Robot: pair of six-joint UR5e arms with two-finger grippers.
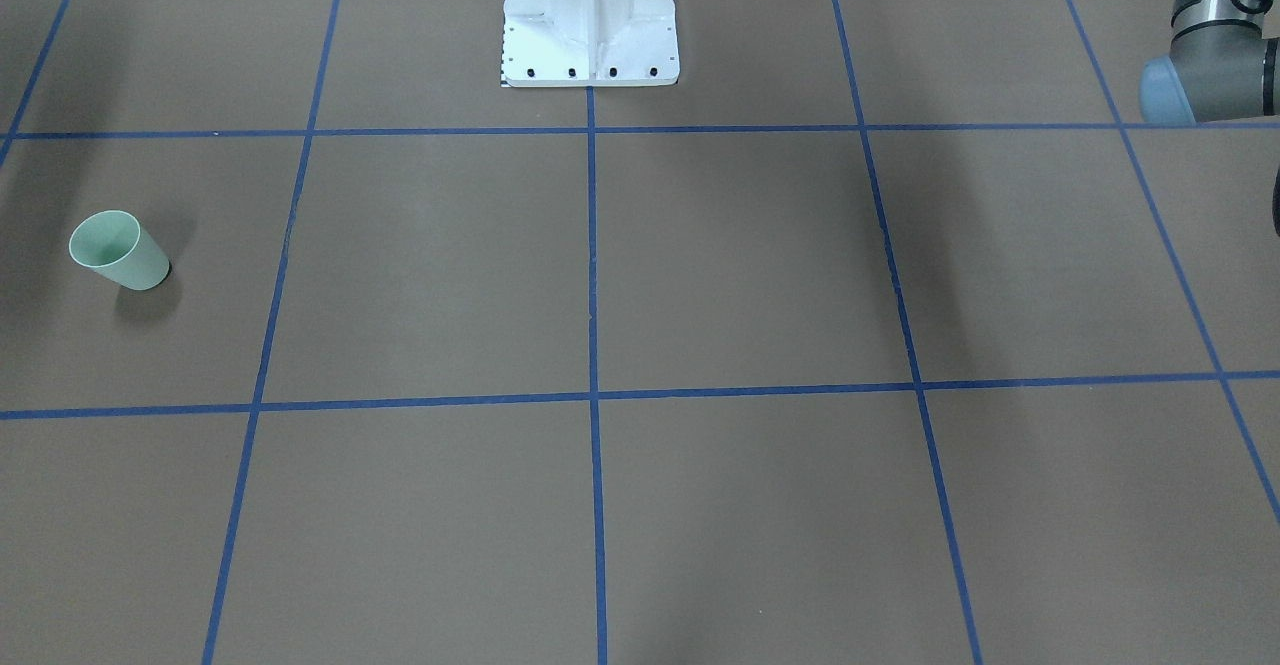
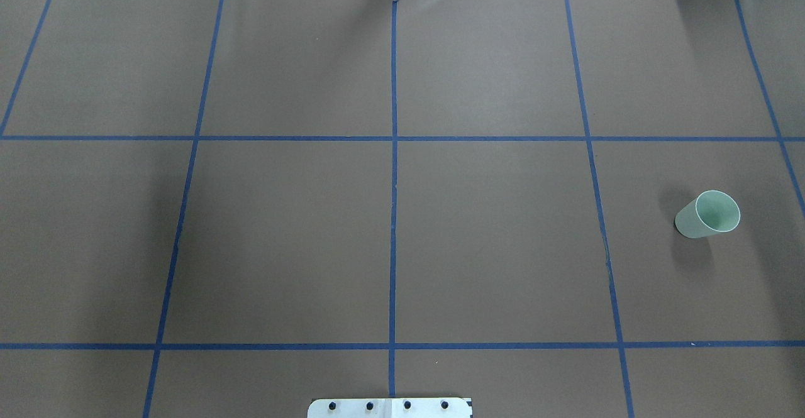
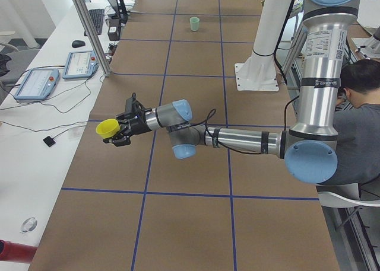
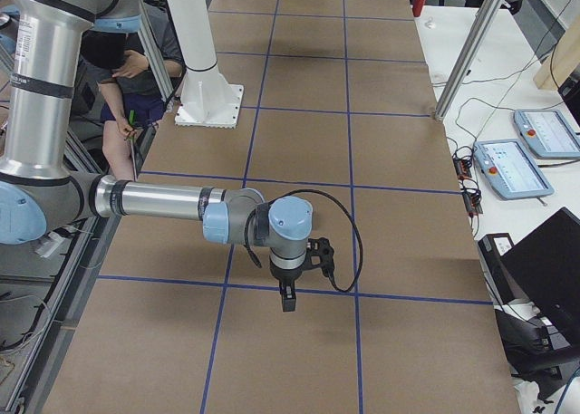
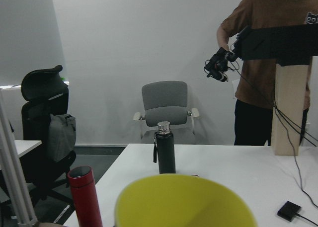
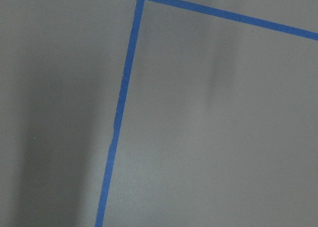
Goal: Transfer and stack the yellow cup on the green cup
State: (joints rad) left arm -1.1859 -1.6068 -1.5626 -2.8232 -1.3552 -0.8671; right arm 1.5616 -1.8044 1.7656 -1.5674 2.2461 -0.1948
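Table covered in brown sheeting [image 2: 283, 229] and divided into squares by blue tape lines [image 2: 394, 185], with two robot arms over it.

The small pale mint-green plastic tumbler, the green cup [image 2: 707, 215], stands upright on the table. In the overhead view it is at about 3 o'clock from the table's centre, alone in its square on the robot's right side.

The small bright lemon-yellow plastic tumbler, the yellow cup [image 3: 108, 128], is well apart from it at the table's other end. In the left side view it is up off the table at the tip of the left hand [image 3: 119, 132], tipped well over from upright, near the table's long edge. That hand's fingers are pressed on the cup.

In the left wrist view the yellow rim fills the 6 o'clock edge. Beyond it are a black flask [image 5: 166, 147], a red flask [image 5: 84, 197], a grey chair [image 5: 165, 105] and a standing person in a brown shirt [image 5: 268, 63].

The right hand [image 4: 286, 301] points straight down above the table, close to a tape line. Its fingers are apart. The right wrist view shows only brown sheeting and tape.
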